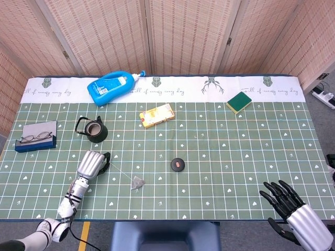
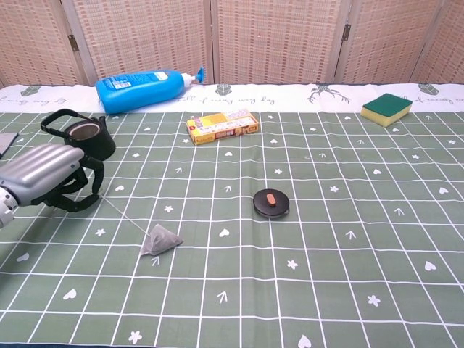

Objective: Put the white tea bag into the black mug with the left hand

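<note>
Left hand low by the black mug, right hand idle

The left hand point(image 2: 47, 177) sits just in front of the black mug point(image 2: 83, 138), fingers curled, pinching the tea bag's string. The right hand point(image 1: 293, 209) lies far off, fingers spread, holding nothing.

blue bottle point(image 1: 111, 87); sponge point(image 1: 238, 102); glasses point(image 1: 35, 137)

silver robot hand point(image 2: 43, 181), black fingers point(image 1: 280, 196)

One tea bag point(image 2: 160, 239), one mug point(image 2: 85, 140), one bottle point(image 2: 147, 88), one sponge point(image 2: 386, 108)
</note>
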Motion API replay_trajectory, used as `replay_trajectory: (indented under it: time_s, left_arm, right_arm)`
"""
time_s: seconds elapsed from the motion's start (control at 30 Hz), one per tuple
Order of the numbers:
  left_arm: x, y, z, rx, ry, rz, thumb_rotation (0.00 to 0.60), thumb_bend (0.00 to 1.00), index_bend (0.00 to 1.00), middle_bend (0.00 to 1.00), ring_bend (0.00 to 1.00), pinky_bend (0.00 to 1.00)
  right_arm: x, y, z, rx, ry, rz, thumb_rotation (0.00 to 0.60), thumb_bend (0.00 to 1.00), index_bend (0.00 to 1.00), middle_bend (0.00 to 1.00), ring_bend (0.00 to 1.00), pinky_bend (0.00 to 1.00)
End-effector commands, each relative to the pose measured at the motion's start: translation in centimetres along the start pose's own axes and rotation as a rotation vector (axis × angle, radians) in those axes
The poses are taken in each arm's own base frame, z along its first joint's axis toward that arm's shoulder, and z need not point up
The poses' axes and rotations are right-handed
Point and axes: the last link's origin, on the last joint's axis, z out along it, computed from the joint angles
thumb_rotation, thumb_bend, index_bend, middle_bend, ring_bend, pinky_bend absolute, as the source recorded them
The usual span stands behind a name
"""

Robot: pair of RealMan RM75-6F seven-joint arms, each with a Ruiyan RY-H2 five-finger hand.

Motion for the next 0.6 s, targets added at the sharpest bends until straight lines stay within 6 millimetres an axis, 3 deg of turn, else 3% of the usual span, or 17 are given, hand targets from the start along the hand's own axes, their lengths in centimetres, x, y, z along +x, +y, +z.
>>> replay_trajectory:
  time_s: [0.03,0.33,0.6]
  left_arm:
    - [0.1,0.0,0.0,-0.001,0.003,-0.001,0.6,0.48,0.65,1.0,1.0,1.0]
    - [1.7,-0.3,0.1,-0.005,0.066,-0.002,0.6,0.48,0.65,1.0,1.0,1.0]
    - [4.7,-0.3,0.1,-0.016,0.157,-0.002,0.6,0.49,0.65,1.0,1.0,1.0]
  right_arm:
    - [0.0,0.0,0.0,-0.001,0.0,0.001,0.6,0.42,0.0,0.0,0.0,0.0]
    - [0.0,0.1,0.1,-0.002,-0.002,0.0,0.6,0.42,0.0,0.0,0.0,0.0]
    - [-0.1,0.0,0.2,-0.002,-0.004,-0.001,0.6,0.42,0.0,0.0,0.0,0.0]
